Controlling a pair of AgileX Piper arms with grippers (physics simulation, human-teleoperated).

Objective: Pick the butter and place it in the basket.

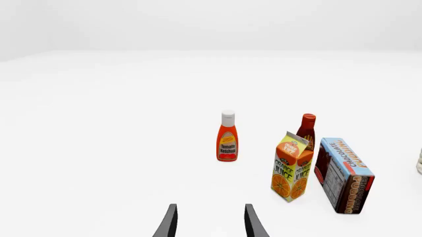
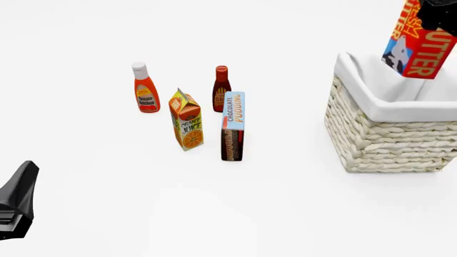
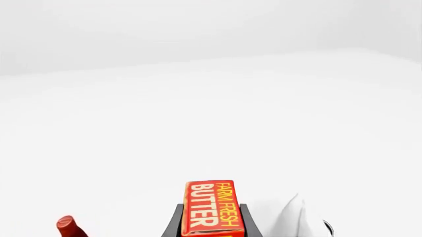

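A plain white table [image 2: 236,214] runs out to pale grey walls, with nothing to mark it but soft shadows under the groceries.

Left of centre stands a cluster. A red squeeze bottle with a white cap [image 2: 145,88] at the far left reads "Tomato Ketchup". Just right and nearer is a yellow carton [image 2: 185,120] printed "ORANGE JUICE" over orange slices. A darker red bottle [image 2: 221,87] stands behind, its label too small to read. Beside it, nearer, is a tall narrow box [image 2: 233,126] lettered "CHOCOLATE PUDDING".

The basket [image 2: 389,136], cream woven wicker with a white cloth folded over its rim, sits at the right. The butter [image 2: 419,45] hangs in the air above the basket's far right part, tilted, showing "UTTER" in yellow and a cow on blue. In the right wrist view its top reads "FARM FRESH BUTTER" [image 3: 212,207], and the right gripper [image 3: 212,222] is clamped on it, a dark finger against each side.

The left gripper [image 1: 209,222] is low over bare table at the near left, its fingers apart around nothing
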